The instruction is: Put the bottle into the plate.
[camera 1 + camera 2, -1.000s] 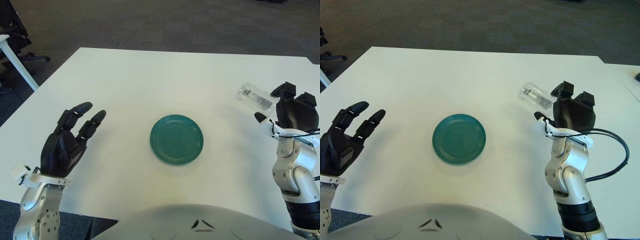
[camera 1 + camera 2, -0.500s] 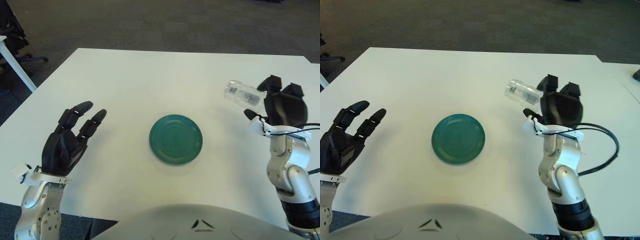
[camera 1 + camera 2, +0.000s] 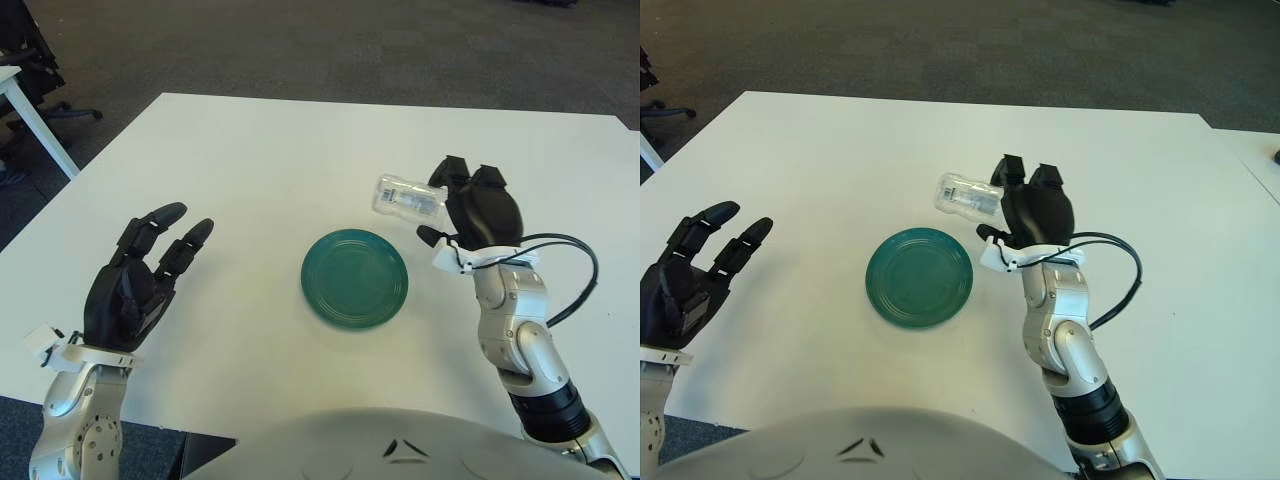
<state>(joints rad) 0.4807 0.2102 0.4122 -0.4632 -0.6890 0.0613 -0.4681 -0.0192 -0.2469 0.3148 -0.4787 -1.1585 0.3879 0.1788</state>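
White table on dark carpet; right hand clamped on bottle; left hand spread.

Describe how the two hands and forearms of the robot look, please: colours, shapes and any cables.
Both hands, the left hand and the right hand, are black, with thick segmented fingers. Each sits on a white wrist bracket and a rounded silver-grey forearm. The right forearm ends in a ribbed black collar, and a thin black cable loops out beside it.
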